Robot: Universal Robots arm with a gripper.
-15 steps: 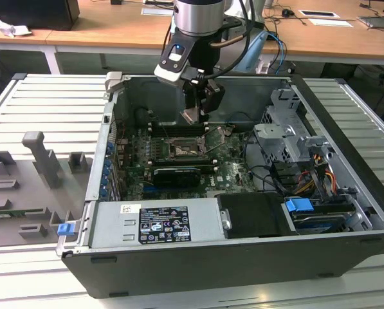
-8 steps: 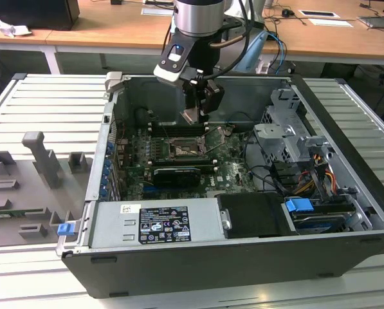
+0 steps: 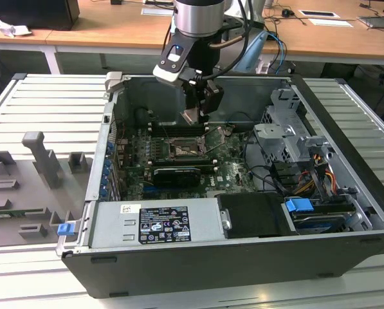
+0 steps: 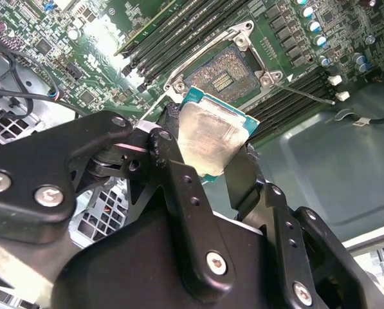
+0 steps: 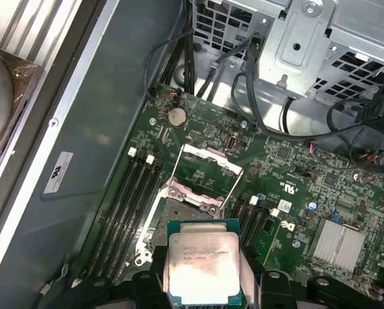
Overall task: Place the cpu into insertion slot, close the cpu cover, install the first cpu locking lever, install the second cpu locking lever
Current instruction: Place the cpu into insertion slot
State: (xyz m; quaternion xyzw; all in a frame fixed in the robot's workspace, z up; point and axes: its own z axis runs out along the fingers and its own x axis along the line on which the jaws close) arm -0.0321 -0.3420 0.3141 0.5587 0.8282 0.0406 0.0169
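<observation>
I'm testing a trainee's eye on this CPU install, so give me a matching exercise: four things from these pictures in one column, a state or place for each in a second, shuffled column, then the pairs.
Things
1. cpu
2. insertion slot
3. cpu cover
4. coin cell battery

States or places
A. swung open, clear of the slot
B. clamped in the gripper above the motherboard
C. lying flat near the motherboard's edge
D. bare, contacts exposed

Pairs: 1-B, 2-D, 3-A, 4-C
</observation>
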